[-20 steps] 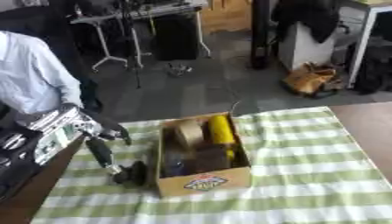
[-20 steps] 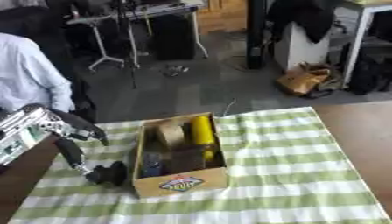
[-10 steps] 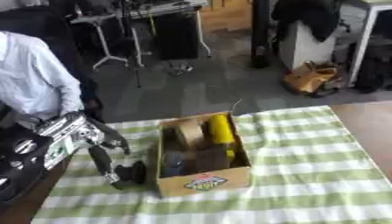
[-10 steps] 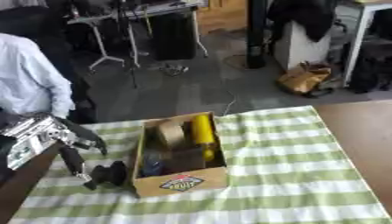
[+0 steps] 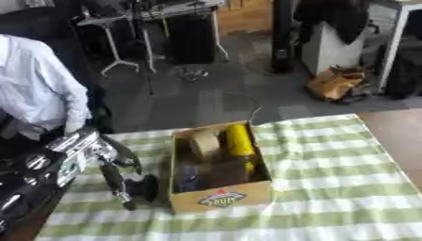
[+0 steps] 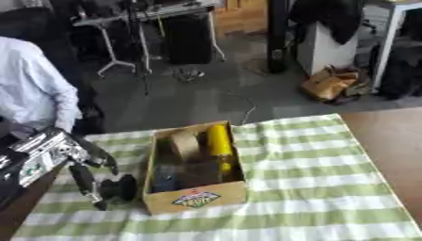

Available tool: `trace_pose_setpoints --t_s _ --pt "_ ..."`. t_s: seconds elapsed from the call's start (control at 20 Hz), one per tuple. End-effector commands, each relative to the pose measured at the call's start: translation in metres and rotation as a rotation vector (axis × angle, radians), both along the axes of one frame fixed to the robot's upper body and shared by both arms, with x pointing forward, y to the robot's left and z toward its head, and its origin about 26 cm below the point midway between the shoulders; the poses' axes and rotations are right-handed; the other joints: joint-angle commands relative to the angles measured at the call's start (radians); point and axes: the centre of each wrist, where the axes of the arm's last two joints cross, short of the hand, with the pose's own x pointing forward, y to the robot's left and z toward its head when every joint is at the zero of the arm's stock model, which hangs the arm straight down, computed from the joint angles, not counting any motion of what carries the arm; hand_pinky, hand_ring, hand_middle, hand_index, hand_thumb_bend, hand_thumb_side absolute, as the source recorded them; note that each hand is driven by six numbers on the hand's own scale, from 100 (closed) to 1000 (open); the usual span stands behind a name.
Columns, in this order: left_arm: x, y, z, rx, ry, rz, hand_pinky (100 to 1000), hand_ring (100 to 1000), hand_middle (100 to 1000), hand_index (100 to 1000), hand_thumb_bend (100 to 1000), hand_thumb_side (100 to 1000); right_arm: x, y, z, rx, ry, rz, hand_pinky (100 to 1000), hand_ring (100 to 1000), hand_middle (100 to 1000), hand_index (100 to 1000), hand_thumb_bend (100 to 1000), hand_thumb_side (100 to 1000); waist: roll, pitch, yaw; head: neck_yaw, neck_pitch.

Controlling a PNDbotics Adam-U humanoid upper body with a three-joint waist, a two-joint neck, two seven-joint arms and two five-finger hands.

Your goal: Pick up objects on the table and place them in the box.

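An open cardboard box [image 5: 221,200] is seen on the striped desk [image 5: 329,188], its long axis running away from the robot; a yellow cylinder [image 5: 240,140] lies inside along the right wall, pointing the same way, beside a tan roll [image 5: 203,142]. The left robot hand [image 5: 115,174] is held just left of the box, fingers extended downward and released, nothing grasped, beside a black object [image 5: 147,187] lying on the desk a little left of the box.

An open cardboard box [image 5: 219,200] holds a yellow cylinder [image 5: 240,140]; a black object [image 5: 146,187] lies beside it.
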Motion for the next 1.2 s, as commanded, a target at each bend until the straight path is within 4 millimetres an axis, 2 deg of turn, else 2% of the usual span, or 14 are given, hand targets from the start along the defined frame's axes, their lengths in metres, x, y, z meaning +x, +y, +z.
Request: trace_pose_setpoints --t_s 0.05,0.3,0.75,1.2 --pt "0.003 0.007 0.019 -0.005 -0.045 0.024 1000 1000 975 997 763 697 0.001 0.002 0.007 0.006 -0.108 0.045 896 1000 922 912 100 1000 -0.006 -0.007 -0.002 0.007 -0.012" --pt "0.007 0.006 0.023 -0.010 -0.061 0.044 1000 1000 951 986 742 710 0.001 0.003 0.007 0.005 -0.108 0.047 897 1000 922 912 100 1000 -0.004 -0.005 -0.006 0.014 -0.015" --pt "0.013 0.021 0.010 0.024 -0.030 0.133 993 1000 944 987 745 695 0.002 0.003 0.007 0.003 -0.114 0.048 898 1000 921 912 100 1000 -0.001 0.001 -0.017 0.022 -0.021" --pt "0.016 0.020 -0.001 0.059 0.001 0.118 971 997 920 972 740 658 0.003 0.003 0.009 0.007 -0.123 0.052 899 1000 920 911 100 1000 0.000 0.003 -0.023 0.031 -0.022"
